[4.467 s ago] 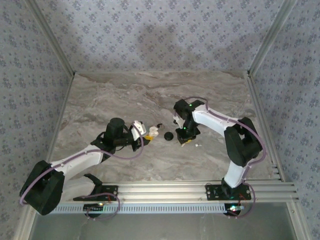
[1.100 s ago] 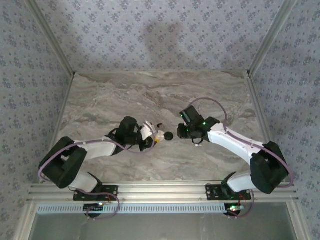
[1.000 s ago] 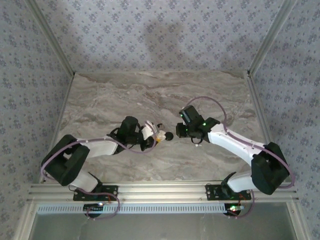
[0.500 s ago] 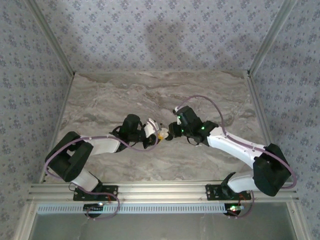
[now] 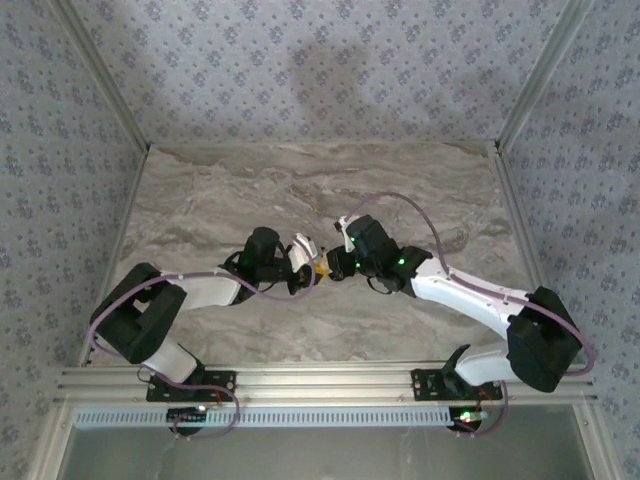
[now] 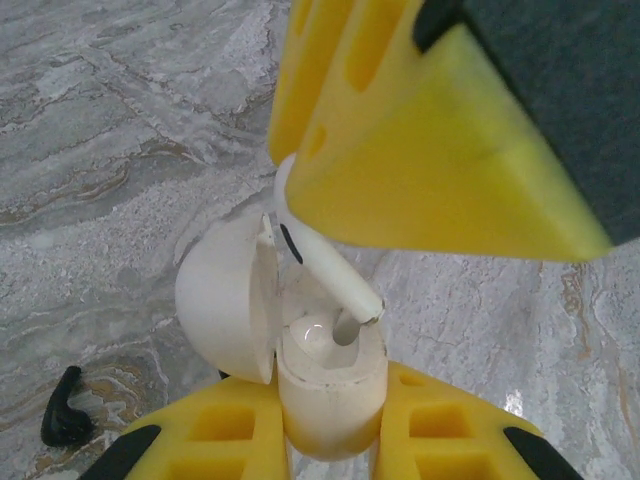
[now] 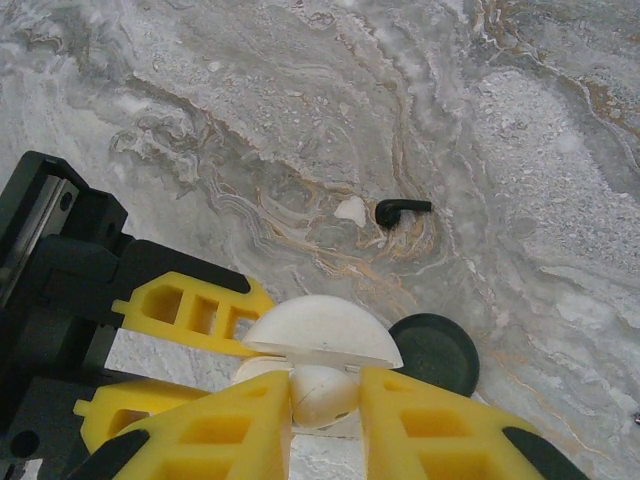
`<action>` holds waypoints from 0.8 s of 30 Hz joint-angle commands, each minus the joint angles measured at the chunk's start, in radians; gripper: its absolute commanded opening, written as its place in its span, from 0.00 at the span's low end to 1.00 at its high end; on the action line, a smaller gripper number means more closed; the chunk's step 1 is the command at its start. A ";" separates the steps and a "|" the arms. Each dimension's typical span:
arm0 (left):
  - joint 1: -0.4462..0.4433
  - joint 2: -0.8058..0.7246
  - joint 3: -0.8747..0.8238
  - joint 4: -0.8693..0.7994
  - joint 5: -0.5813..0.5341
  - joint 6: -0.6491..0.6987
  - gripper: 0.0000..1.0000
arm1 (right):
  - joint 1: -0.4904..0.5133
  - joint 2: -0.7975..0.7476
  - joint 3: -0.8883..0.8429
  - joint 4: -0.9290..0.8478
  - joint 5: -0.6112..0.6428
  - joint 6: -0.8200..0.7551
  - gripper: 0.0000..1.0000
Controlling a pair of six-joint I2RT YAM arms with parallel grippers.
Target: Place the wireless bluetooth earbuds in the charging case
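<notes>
The left gripper (image 6: 330, 425) clamps the open charging case (image 6: 335, 390) by its base. The right gripper (image 7: 325, 405) pinches an earbud (image 6: 322, 262), its stem tip at the case's well

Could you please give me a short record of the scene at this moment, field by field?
left gripper: shut on the charging case, lid open
right gripper: shut on an earbud
earbud state: tilted, stem tip in the case's well, not seated
table: black disc and small black piece lie loose
</notes>
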 commanded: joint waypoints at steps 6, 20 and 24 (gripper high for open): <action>-0.007 -0.027 0.009 0.039 0.005 -0.021 0.06 | 0.013 -0.025 -0.018 -0.015 0.059 -0.022 0.25; -0.007 -0.044 0.008 0.056 0.008 -0.051 0.05 | 0.034 -0.045 -0.032 0.042 0.143 -0.016 0.25; -0.007 -0.048 0.010 0.068 0.009 -0.073 0.05 | 0.042 -0.045 -0.032 0.062 0.165 -0.019 0.26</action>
